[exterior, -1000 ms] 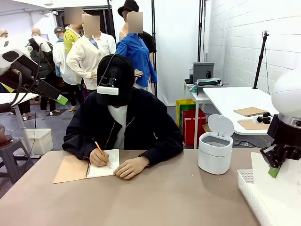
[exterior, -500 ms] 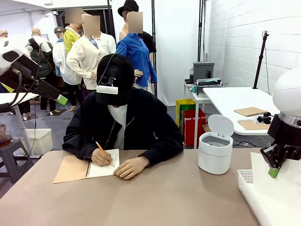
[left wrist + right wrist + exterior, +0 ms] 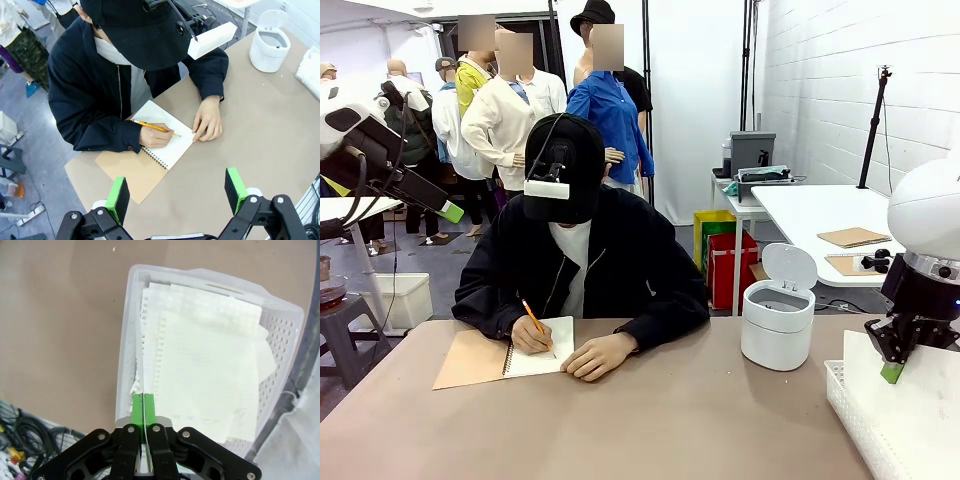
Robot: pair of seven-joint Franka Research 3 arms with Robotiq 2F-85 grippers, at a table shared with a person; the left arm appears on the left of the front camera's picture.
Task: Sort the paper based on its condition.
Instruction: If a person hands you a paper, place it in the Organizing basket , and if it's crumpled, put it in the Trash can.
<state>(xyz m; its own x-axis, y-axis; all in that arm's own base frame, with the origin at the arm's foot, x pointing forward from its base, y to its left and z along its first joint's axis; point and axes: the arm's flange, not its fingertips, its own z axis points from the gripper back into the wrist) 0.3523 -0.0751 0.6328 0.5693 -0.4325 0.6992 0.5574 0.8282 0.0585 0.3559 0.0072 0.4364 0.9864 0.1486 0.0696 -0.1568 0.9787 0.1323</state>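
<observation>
My right gripper (image 3: 891, 372) hangs over a white perforated basket (image 3: 844, 392) at the table's right edge, shut on a white sheet of paper (image 3: 915, 415) that drapes below it. In the right wrist view the green pads (image 3: 137, 409) of the right gripper (image 3: 143, 410) pinch the sheet edge-on, above the basket (image 3: 126, 340), which holds several loose sheets (image 3: 210, 370). My left gripper (image 3: 447, 211) is raised at the far left. Seen from its wrist, the left gripper (image 3: 176, 192) is open and empty, high above the person's notebook (image 3: 167, 137).
A person sits at the far side and writes with a pencil (image 3: 532, 317) in a spiral notebook (image 3: 542, 356), one hand flat beside it. A white bin (image 3: 777, 322) with its lid up stands to the right of the person. Bare table lies in the middle and near side.
My right gripper has shifted a little to the left with the sheet still in it. The person's writing hand moved slightly. The left arm has not moved.
</observation>
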